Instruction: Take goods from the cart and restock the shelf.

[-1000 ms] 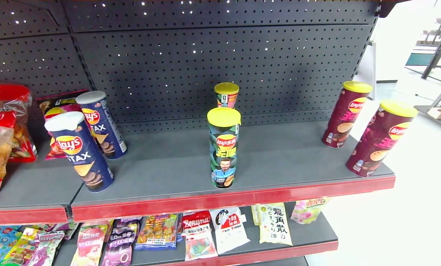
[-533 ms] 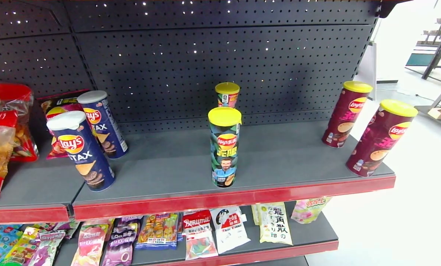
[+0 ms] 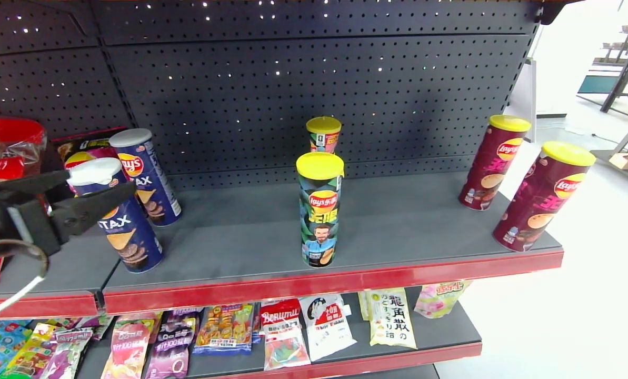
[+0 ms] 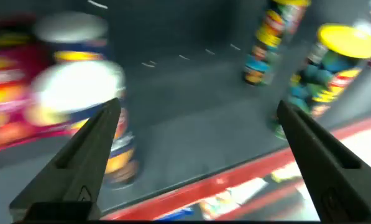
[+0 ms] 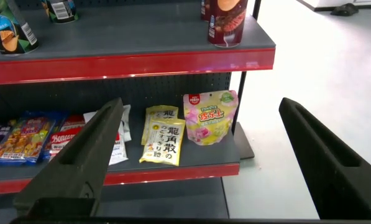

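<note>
Left claw [image 3: 102,179] is hovering in the head view at the shelf's [image 3: 250,237] left end, its fingers standing apart with nothing between them, level with the lid of the front blue tube [image 3: 127,231]. That tube is standing upright near the front edge. A green tube [image 3: 319,210] is standing mid-shelf by the front edge, and a maroon tube [image 3: 540,202] is standing at the right front corner.

Seen from the left wrist, the left claw [image 4: 197,106] is gaping wide and empty, with the blue tube [image 4: 79,99] just beyond one finger and the green tube [image 4: 325,74] beyond the other.

Seen from the right wrist, the right claw [image 5: 202,102] is also hanging spread and empty, facing the lower shelf [image 5: 191,171], where a pink sachet [image 5: 210,118] is lying.

Such tubes are probably light, with stiff but crushable card walls and a glossy, slippery skin. Being tall, they are likely to topple, so gripping around mid-body, below the lid, looks safest.
</note>
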Robot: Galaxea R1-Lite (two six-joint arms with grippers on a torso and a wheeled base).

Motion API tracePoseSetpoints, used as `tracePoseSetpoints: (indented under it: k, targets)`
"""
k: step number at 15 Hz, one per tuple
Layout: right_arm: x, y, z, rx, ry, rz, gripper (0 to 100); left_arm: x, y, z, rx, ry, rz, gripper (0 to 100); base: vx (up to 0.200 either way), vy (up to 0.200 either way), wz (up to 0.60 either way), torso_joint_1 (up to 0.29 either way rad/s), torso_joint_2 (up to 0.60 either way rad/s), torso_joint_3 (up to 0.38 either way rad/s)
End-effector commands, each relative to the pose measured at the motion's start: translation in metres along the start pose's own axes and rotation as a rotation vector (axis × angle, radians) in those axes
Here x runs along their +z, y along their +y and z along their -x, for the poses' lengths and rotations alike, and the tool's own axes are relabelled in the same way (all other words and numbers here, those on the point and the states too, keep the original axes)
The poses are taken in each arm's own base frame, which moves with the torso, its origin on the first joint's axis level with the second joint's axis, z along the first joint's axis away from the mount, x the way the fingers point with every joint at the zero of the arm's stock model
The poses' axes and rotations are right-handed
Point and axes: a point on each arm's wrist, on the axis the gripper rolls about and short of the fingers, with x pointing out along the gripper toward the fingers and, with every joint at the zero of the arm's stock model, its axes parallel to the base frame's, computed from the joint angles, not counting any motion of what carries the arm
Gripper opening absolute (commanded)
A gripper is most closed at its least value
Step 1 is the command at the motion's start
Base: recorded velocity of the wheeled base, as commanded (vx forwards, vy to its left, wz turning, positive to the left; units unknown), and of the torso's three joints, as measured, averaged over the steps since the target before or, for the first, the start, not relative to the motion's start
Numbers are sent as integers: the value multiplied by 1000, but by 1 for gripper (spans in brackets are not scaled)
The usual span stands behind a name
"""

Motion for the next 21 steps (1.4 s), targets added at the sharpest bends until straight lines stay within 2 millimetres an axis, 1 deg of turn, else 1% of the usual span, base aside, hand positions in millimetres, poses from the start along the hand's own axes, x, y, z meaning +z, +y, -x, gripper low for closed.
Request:
tracePoseSetpoints:
  k: [1, 6, 7, 11, 13, 15, 17, 18, 20, 21]
  targets:
    - [0, 0, 0, 2, 0, 0, 100, -16, -6, -48, -54, 146, 19, 100, 0, 0, 0, 0, 0, 0]
    - [0, 0, 0, 0, 0, 0, 100, -30, -21, -71, -122, 229, 14, 100, 0, 0, 0, 0, 0, 0]
    - [0, 0, 0, 2, 0, 0, 100, -36, -29, -80, -151, 264, 6, 100, 0, 0, 0, 0, 0, 0]
    - [0, 0, 0, 2, 0, 0, 100, -46, -43, -111, -135, 315, 6, 100, 0, 0, 0, 0, 0, 0]
    - [0, 0, 0, 0, 0, 0, 100, -51, -46, -121, -134, 317, 14, 100, 0, 0, 0, 0, 0, 0]
    - [0, 0, 0, 2, 0, 0, 100, -60, -47, -131, -117, 354, 8, 100, 0, 0, 0, 0, 0, 0]
    - [0, 0, 0, 2, 0, 0, 100, -70, -48, -144, -112, 375, 8, 100, 0, 0, 0, 0, 0, 0]
    - [0, 0, 0, 2, 0, 0, 100, -75, -51, -157, -115, 377, 4, 100, 0, 0, 0, 0, 0, 0]
    - [0, 0, 0, 2, 0, 0, 100, -84, -54, -172, -110, 399, 1, 100, 0, 0, 0, 0, 0, 0]
    - [0, 0, 0, 2, 0, 0, 100, -88, -57, -175, -110, 411, -5, 100, 0, 0, 0, 0, 0, 0]
